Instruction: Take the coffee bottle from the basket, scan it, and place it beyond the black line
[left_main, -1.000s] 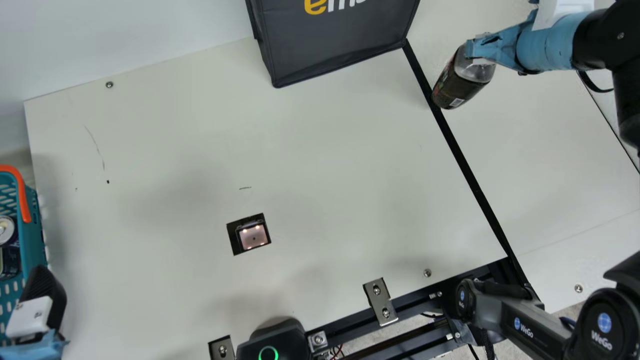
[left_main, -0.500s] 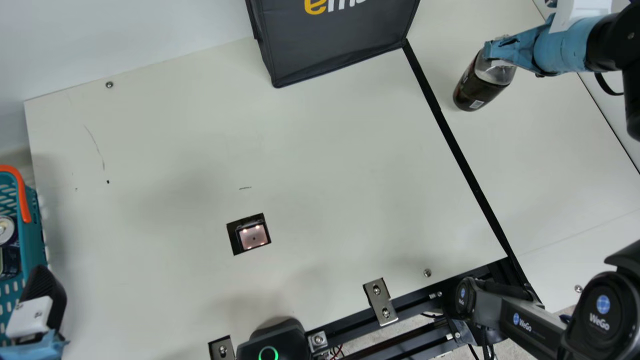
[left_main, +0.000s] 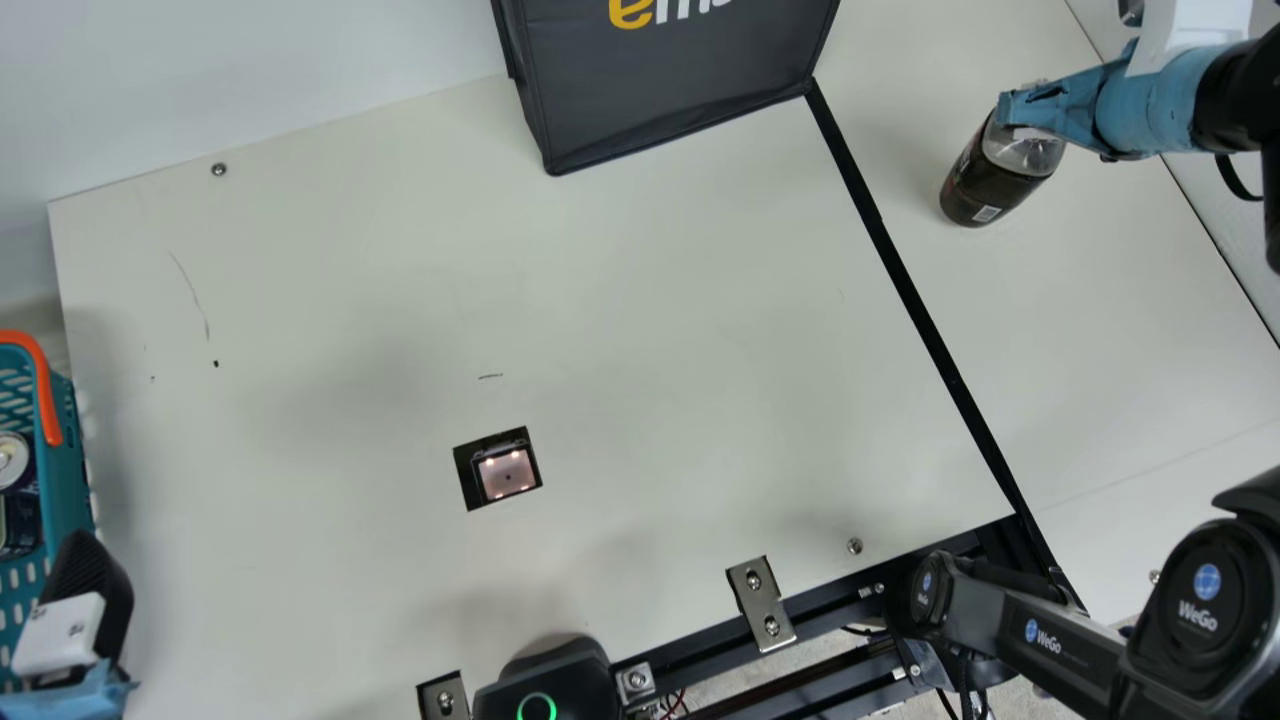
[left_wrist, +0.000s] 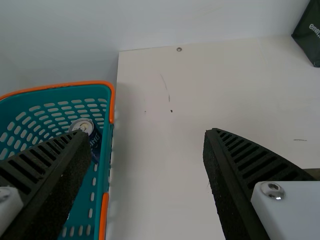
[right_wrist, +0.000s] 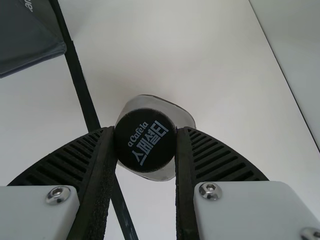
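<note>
1. The teal plastic basket (left_wrist: 111, 155), with many oval holes and an orange rim, is beside the table's left edge; inside I see a drink can (left_wrist: 82, 126), its round metal end showing, close to the wall.
2. The coffee bottle (left_main: 990, 185) is past the black line (left_main: 930, 320), between this line and the table's right edge. It is clear at the shoulder, dark lower down, with smooth black cap (right_wrist: 145, 140).
3. Its cap end is at the gripper, its base points down to the table; in the main view the long axis goes slanting, base toward lower left. If the base touches, I cannot tell.
4. The right gripper (left_main: 1025, 112), wrapped in blue, has its ribbed fingers clamped on the cap.
5. The left gripper (left_main: 90, 585) is near the basket, its fingers wide apart.
6. A boxy dark grey fabric bag (left_main: 670, 100) stands at the far edge; a square scanner (left_main: 507, 474) sits in a table cut-out.
</note>
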